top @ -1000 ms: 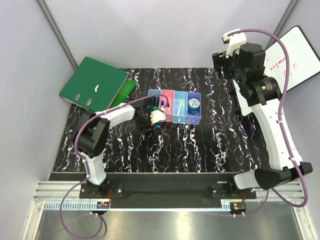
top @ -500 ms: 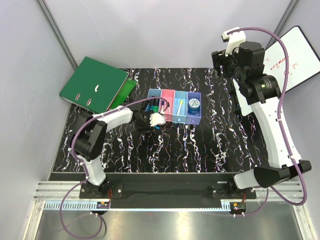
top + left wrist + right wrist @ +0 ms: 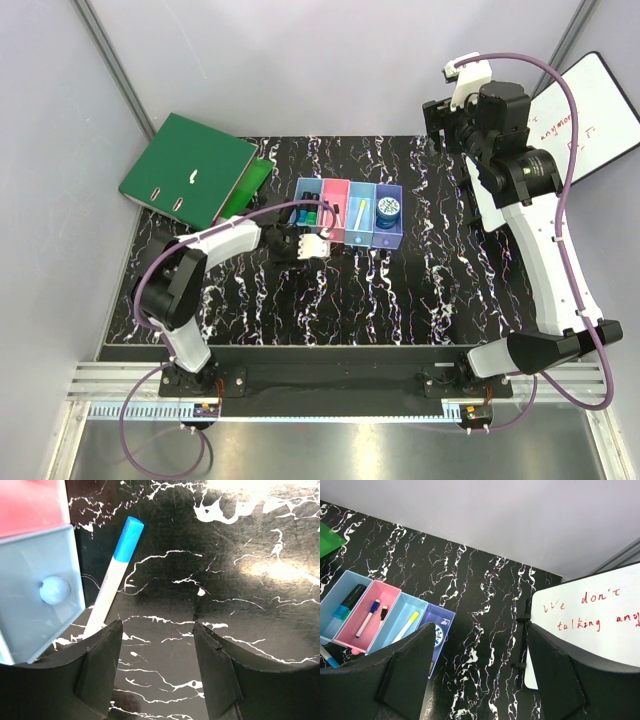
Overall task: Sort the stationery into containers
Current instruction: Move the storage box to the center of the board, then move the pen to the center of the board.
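Observation:
The containers (image 3: 350, 213) are a joined row of four bins: light blue, pink, light blue, purple. In the right wrist view the first light-blue bin (image 3: 335, 611) holds a dark marker, the pink bin (image 3: 360, 630) a blue-capped pen, the third bin a yellow-capped pen (image 3: 406, 626), and the purple bin the round blue tin (image 3: 437, 633). A white pen with a blue cap (image 3: 114, 580) lies on the table beside the light-blue bin's corner (image 3: 35, 595). My left gripper (image 3: 157, 652) is open and empty, low over the table just right of that pen. My right gripper (image 3: 480, 660) is open and empty, raised high at the back right.
A large green ring binder (image 3: 185, 165) lies at the back left of the black marbled table. A whiteboard with red writing (image 3: 590, 625) leans at the right side. The left gripper (image 3: 298, 246) sits at the front left corner of the bins.
My left gripper has drawn back a little from the bins toward the near side and left. The right arm has barely moved.

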Robot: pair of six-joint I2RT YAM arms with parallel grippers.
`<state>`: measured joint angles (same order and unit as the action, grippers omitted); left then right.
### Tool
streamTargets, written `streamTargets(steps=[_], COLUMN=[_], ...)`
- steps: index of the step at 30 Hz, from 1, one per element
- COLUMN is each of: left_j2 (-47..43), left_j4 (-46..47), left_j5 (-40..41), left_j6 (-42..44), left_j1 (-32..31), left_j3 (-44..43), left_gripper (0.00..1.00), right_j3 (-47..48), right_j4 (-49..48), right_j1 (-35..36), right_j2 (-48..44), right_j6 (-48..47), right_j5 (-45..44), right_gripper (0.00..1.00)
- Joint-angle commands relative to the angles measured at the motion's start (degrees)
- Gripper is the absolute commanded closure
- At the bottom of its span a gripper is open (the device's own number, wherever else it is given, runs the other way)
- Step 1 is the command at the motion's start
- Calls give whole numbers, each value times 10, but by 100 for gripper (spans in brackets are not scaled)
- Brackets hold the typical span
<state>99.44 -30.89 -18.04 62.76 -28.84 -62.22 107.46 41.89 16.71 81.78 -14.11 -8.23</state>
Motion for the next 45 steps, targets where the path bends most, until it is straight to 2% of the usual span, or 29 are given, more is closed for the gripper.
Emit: streamTargets(steps=[1, 11, 20, 23, 24, 27, 28, 30, 31, 39, 45], left_j2=[-5, 54, 121, 125, 125, 121, 117, 112, 107, 73, 6], left_j4=[41, 76, 29, 5, -1, -31, -38, -60, -66, -137, -154], left_j5=[-5, 45, 71, 67, 65, 59, 55, 51, 51, 13, -36], left_j6=[30, 65, 111, 118, 117, 119, 119, 119, 115, 68, 18], left_j1=[-13, -38, -42, -42, -43, -44, -45, -46, -47, -46, -46], left_j3=[-5, -28, -66, -75, -77, -76, -74, -68, -65, -65, -91], left_gripper=[36, 34, 37, 49, 57, 71, 80, 90, 100, 100, 100], right_j3=[20, 11, 13, 12, 11, 9, 10, 11, 12, 14, 13], right_j4=[-5, -5, -5, -5, -5, -5, -5, -5, -5, -5, -4], right_j1=[-4, -4, -4, -4, -4, -4, -4, -4, -4, -4, -4], right_j2=[0, -3, -2, -3, -3, -4, -4, -4, -5, -7, -13], right_j6=[6, 5, 7, 7, 7, 7, 7, 7, 7, 9, 10], right_j5=[8, 8, 11, 12, 11, 12, 14, 15, 15, 16, 16], right_gripper=[19, 19, 19, 19, 19, 19, 19, 20, 20, 20, 20])
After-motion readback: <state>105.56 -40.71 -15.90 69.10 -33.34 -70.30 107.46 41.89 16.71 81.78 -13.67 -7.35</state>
